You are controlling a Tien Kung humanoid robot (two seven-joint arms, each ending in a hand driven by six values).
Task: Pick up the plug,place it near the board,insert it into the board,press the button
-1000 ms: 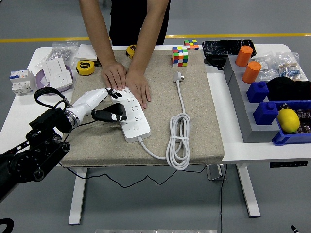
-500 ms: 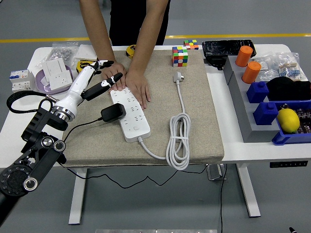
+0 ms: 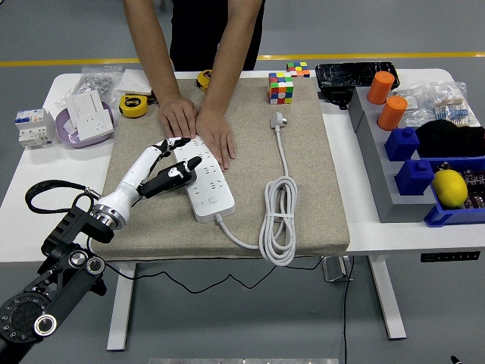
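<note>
White power strip [image 3: 203,182] lying diagonally on the beige mat [image 3: 311,182], toward its left side, held down at the far end by a person's two hands [image 3: 198,127]. Left hand [image 3: 168,168] of the robot reaching in from the desk's front-left corner, fingers curled loosely over the strip's left edge; black plug [image 3: 173,180] seen under the fingers at that edge, whether gripped or seated in a socket not discernible. Thin black lead [image 3: 170,267] running off the desk's front edge. Coiled white cable [image 3: 279,220] beside the strip, toward the mat's front-right corner.
</note>
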